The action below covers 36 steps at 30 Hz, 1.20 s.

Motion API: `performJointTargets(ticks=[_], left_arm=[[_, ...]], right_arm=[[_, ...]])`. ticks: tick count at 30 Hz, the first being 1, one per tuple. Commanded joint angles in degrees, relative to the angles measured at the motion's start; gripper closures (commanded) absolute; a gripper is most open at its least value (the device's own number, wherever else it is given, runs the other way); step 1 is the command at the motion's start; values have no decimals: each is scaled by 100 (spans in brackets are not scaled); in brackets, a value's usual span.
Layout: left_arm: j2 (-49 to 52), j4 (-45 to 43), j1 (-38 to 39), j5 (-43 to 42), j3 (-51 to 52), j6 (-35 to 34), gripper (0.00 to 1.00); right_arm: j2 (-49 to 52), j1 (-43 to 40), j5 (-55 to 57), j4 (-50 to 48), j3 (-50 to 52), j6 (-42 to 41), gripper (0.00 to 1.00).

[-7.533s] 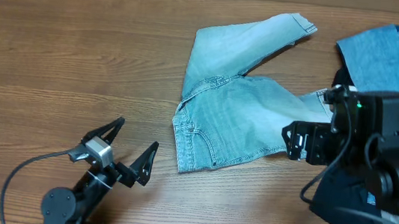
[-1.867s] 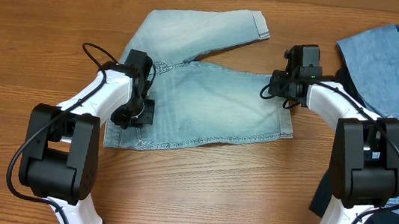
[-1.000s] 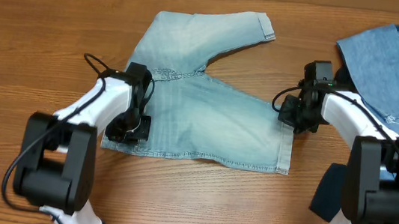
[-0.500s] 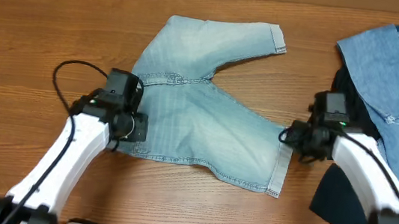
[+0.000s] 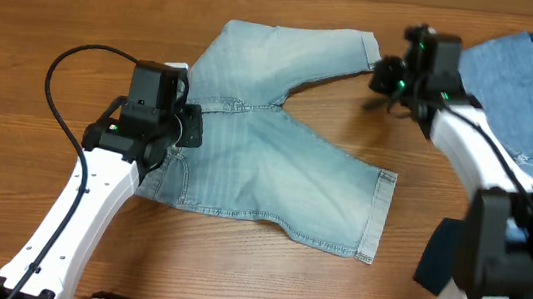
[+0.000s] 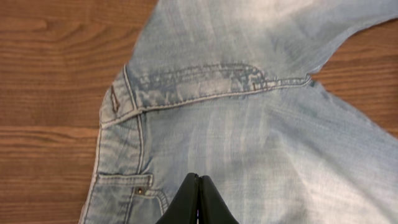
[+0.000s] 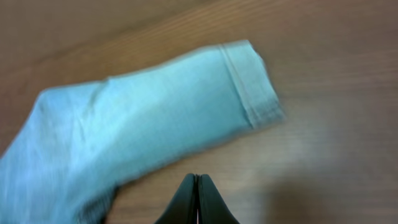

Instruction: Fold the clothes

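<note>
So left gripper (image 6: 199, 198) & right gripper (image 7: 198, 198) were both pinched shut w/ nothing held, above pale shorts (image 5: 274, 171) lying flat mid-table (image 5: 61, 5), legs splayed apart.

Left pincer (image 6: 198, 198) closed, empty; right pincer (image 7: 198, 198) closed, empty, arm outstretched.

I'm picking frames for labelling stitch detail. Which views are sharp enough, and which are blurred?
Left wrist: sharp, and the waistband seam on the denim shorts reads clearly. Right wrist: smeared throughout, with the leg hem soft and the table grain lost. Overhead: cloth sharp, light even, no glare.
</note>
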<state>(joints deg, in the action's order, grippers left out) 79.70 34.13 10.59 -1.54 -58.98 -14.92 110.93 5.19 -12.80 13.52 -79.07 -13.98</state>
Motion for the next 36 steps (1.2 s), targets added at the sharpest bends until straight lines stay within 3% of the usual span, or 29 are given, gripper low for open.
performJointTargets(ticks=[1, 6, 10, 19, 30, 34, 36], left_arm=[[-52, 94, 26, 63, -107, -92, 96], [-48, 197, 26, 63, -107, -48, 96], [-48, 216, 26, 48, -107, -50, 96], [-33, 271, 26, 85, -107, -28, 96], [-33, 188, 26, 695, -107, -35, 91], [68, -645, -107, 568, -107, 94, 96], [396, -1370, -455, -446, -107, 424, 96]], right_arm=[[997, 59, 24, 170, -1458, 247, 96], [2498, 111, 33, 861, -3274, 249, 96], [3163, 125, 249, 1399, -3963, 247, 96], [3460, 122, 1427, 3519, -3950, 444, 96], [3460, 85, 1488, 5759, -3904, 372, 96], [3436, 87, 1445, 5842, -3886, 354, 96], [3403, 87, 1248, 5823, -3888, 352, 96]])
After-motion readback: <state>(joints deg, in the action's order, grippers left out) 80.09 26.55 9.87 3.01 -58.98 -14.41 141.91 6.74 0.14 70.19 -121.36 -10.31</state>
